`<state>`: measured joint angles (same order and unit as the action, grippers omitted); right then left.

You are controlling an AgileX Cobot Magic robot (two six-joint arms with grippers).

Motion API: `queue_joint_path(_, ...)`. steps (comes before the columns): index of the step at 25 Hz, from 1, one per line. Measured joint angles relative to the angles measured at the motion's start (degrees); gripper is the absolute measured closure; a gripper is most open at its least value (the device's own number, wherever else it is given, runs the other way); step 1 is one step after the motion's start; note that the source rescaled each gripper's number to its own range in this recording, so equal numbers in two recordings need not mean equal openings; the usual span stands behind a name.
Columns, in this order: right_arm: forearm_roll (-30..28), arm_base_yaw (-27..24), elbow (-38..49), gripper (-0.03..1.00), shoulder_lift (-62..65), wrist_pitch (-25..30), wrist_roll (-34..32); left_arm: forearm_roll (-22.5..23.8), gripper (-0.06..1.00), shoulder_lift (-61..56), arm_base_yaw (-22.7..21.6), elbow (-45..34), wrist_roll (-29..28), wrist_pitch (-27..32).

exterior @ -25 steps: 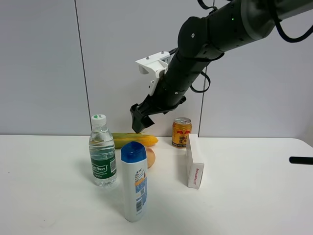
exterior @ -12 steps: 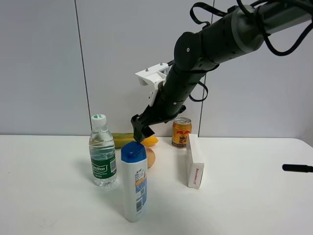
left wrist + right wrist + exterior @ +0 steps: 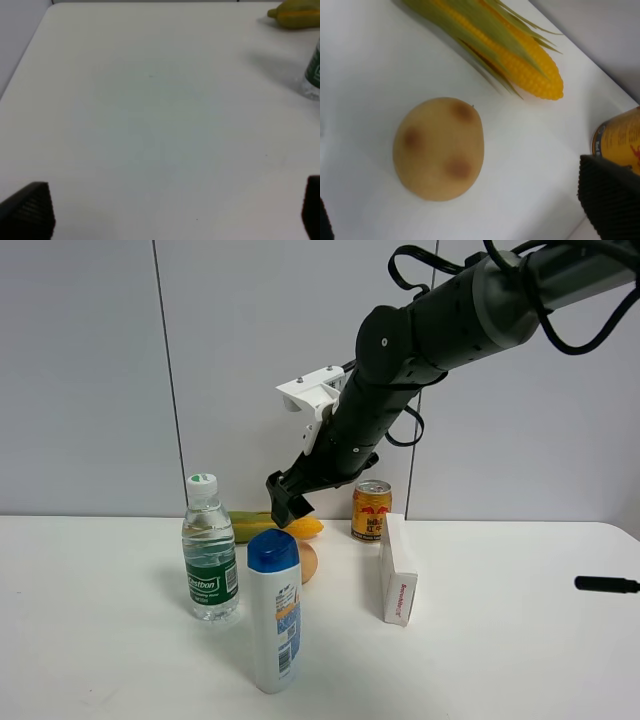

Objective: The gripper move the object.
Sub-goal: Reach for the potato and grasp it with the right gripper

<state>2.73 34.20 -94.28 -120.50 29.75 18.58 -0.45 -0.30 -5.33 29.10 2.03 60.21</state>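
Tan-orange egg-shaped object point(image 3: 439, 148) sits on the white table point(image 3: 500, 660), close beside the yellow corn cob with green husk point(image 3: 515, 55). Far left, the left gripper point(image 3: 170, 212) hangs over the table, fingers wide apart, gripping nothing. Next comes the clear plastic water bottle with green label point(image 3: 210, 550), then the white shampoo bottle with blue cap point(image 3: 275, 610). The black two-fingered right gripper point(image 3: 288, 505) hovers above the object, fingers spread, nothing held. Rightward stand a gold drink can point(image 3: 371, 510) and an upright white box point(image 3: 397, 570).
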Motion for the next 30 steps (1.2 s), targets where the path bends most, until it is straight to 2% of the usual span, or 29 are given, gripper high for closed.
queue_joint_path(8, 0.00, 0.00, 0.00, -0.03, 0.00, 0.11, 0.00, 0.00, -0.06, 0.00, 0.00, 0.00, 0.00, 0.00)
queue_joint_path(15, 0.48, -0.18, 0.00, -0.03, -1.83, -4.00, 0.00, 0.00, -0.06, 0.00, 0.00, 0.00, 0.00, 0.00)
queue_joint_path(23, 1.10, -0.18, 0.00, -0.03, -7.13, -4.98, -0.04, 0.00, -0.06, 0.00, 0.00, 0.00, 0.00, 0.00)
queue_joint_path(30, 4.98, -0.18, 0.00, -0.03, -9.21, -8.84, -0.04, 0.00, -0.06, 0.00, 0.00, 0.00, 0.00, 0.00)
